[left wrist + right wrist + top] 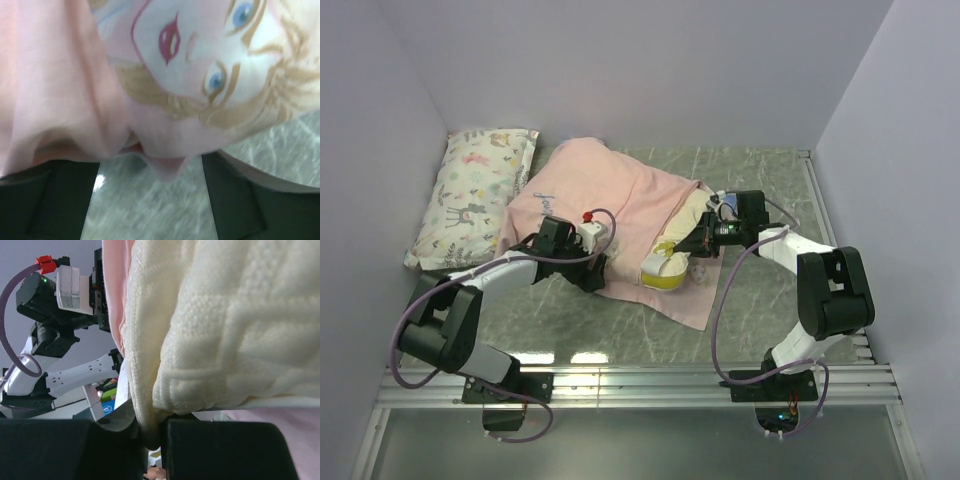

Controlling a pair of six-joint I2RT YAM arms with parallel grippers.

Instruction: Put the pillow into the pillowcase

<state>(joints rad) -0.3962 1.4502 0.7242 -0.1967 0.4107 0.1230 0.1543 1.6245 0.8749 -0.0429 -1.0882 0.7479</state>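
1. The pillow (675,250) lies on the table (770,310), mostly inside the pink pillowcase (610,195). Only its right end, with the yellow band at the near corner, sticks out of the opening.
2. The right gripper (150,437) is at that bare end, pinched tight on a fold of the pillow's cream cover.
3. The left gripper (150,200) sits at the pillowcase's near edge, left of the pillow corner. Its jaws are spread wide, and the printed fabric drapes over them unclamped.

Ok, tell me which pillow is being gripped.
The cream pillow with the yellow band, pinched by the right gripper; the animal-print pillow lies apart, untouched.
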